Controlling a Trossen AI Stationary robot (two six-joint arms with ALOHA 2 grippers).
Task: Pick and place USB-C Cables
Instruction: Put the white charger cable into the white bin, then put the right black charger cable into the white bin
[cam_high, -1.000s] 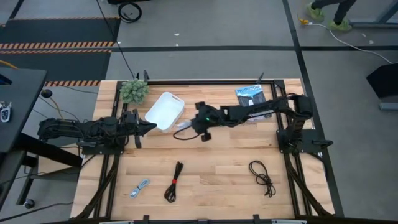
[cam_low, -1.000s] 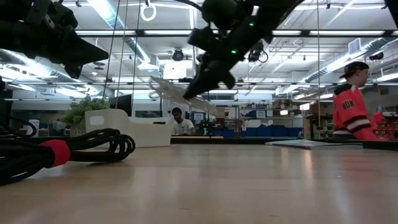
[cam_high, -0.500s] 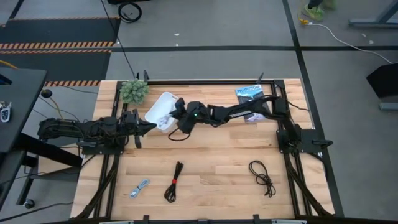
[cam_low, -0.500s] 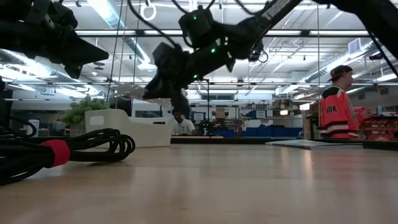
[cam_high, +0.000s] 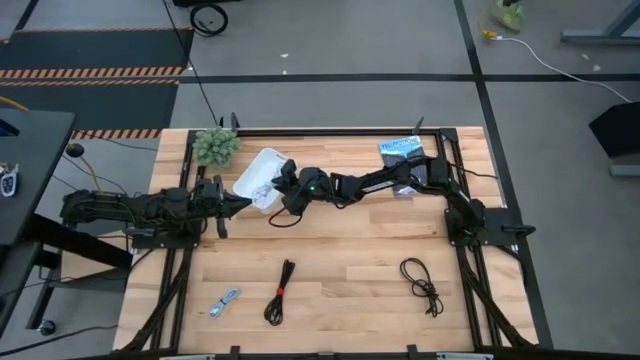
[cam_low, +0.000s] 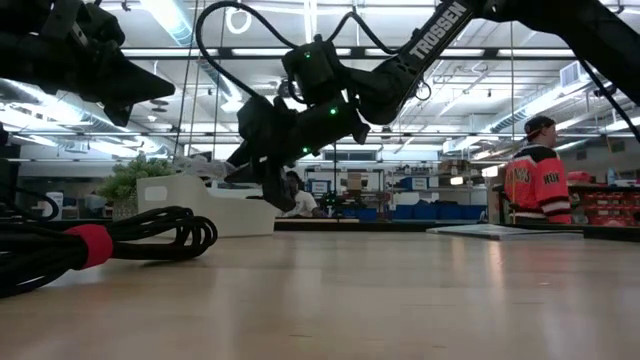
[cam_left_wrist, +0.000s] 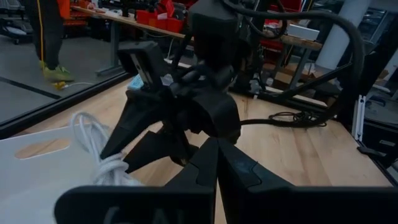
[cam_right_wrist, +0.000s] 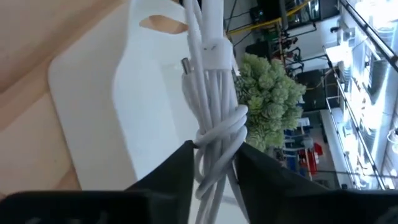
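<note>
My right gripper (cam_high: 274, 190) reaches across from the table's right and is opening around the white coil (cam_right_wrist: 211, 93) over the white bin (cam_high: 262, 172). The left wrist view shows the same coil (cam_left_wrist: 93, 143) at the bin's edge. My left gripper (cam_high: 236, 205) waits shut just left of the bin, touching nothing. The black bundle with red tie (cam_high: 280, 292), the silver-grey cable (cam_high: 226, 301) and the thin black loose coil (cam_high: 422, 283) lie flat near the table's near edge. My right gripper has the white coil between its two fingers at the coil's looped end (cam_right_wrist: 216, 152). It comes from the table's right, slanting down. The rest of the bundle sticks out past the fingertips over the bin (cam_right_wrist: 93, 93); whether it touches the bin I cannot tell.
A green plant (cam_high: 215, 146) stands at the far left corner behind the bin. The blue-and-black retail packet (cam_high: 403, 152) lies at the far right, partly under my right arm. A person in an orange top (cam_low: 535, 185) stands in the room beyond the table.
My right gripper has carried the white coil from the table's middle toward the left and far edge, and lower, until it is over the white bin. It has partly opened around the coil. The other cables have not moved.
</note>
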